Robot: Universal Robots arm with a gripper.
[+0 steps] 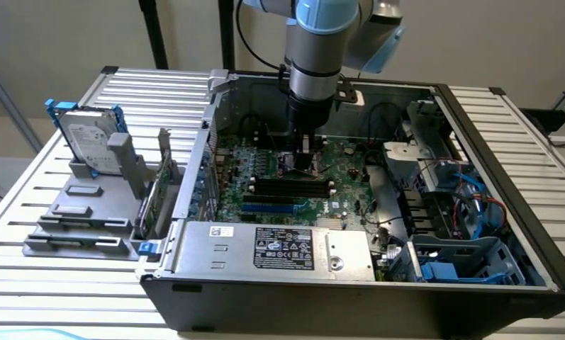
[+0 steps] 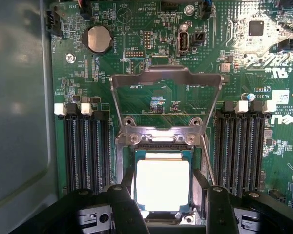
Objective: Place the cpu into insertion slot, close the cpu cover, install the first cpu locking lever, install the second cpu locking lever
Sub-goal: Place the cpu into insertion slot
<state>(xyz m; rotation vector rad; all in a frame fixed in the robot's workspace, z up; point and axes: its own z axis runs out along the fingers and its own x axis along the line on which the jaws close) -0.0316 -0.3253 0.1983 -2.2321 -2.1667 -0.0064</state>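
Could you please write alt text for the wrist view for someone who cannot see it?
The cpu sits in the insertion slot on a green motherboard, straddled by the open gripper. The cpu cover is swung open beyond it, and black memory slots flank the socket.

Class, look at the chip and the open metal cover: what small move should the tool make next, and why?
Probably lift the tool straight up, clear of the chip. The chip sits in the socket, the tool stands open either side of it, and the cover is swung back, not yet closed.
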